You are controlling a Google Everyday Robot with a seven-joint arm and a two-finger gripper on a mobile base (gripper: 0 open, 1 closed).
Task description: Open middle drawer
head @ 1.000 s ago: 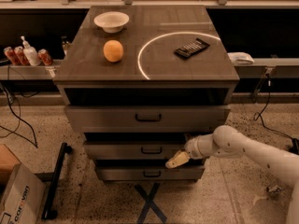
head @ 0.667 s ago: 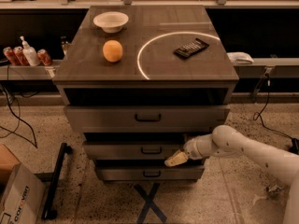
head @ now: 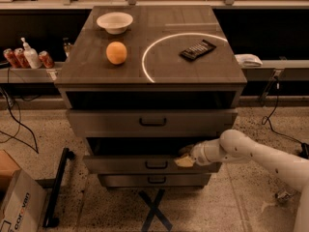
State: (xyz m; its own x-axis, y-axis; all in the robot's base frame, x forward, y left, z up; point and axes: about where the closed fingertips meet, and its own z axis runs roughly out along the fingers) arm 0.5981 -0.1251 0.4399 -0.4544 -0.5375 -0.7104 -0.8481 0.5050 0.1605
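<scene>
camera view: end effector [head: 184, 160], middle drawer [head: 123, 164]

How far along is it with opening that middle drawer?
The reach looks done: the gripper sits at the top edge of the middle drawer, just right of its black handle. The pull seems to be in hand. A dark gap shows above the drawer front, but I cannot tell how far out the drawer stands. What is left is probably to draw it clearly open and let go.
</scene>
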